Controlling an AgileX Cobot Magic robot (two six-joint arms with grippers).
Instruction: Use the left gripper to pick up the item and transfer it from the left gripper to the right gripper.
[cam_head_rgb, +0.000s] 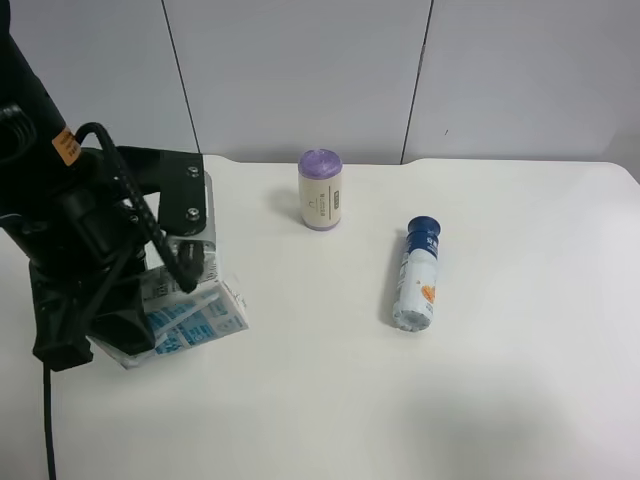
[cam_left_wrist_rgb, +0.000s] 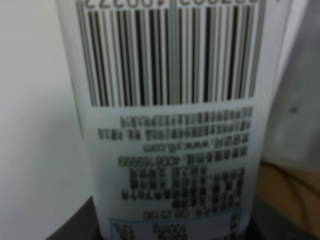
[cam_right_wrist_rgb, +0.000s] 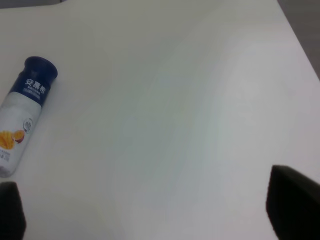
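**White desk, carton in the left jaws' reach**

White desk (cam_head_rgb: 520, 400) runs back to a wall (cam_head_rgb: 300, 70) of pale grey panels. At the exterior high view's left a black arm (cam_head_rgb: 70, 230) with a loose black cable bends down over the carton (cam_head_rgb: 195, 315). It is the left arm, since the left wrist view is filled by that same carton (cam_left_wrist_rgb: 170, 125).

The carton is white with light-blue print. It lies tilted under the arm near the desk's left side, its flat end pointing toward the middle of the desk. Up close its barcode and small print face the left wrist camera, blurred by nearness. Dark parts of the left jaws flank it on both sides. Whether they press on it or only stand beside it I cannot tell, nor whether it is off the desk.

A bottle (cam_head_rgb: 418, 275) with a blue cap lies on its side well apart from the carton, cap toward the wall. A cream cylinder (cam_head_rgb: 321, 190) with a purple top stands upright near the desk's far edge, between the two.

The right jaws stand wide (the exterior view does not show them). Their dark fingertips (cam_right_wrist_rgb: 292, 207) are far apart with bare desk between them and hold nothing. The bottle (cam_right_wrist_rgb: 22, 115) lies off to one side.
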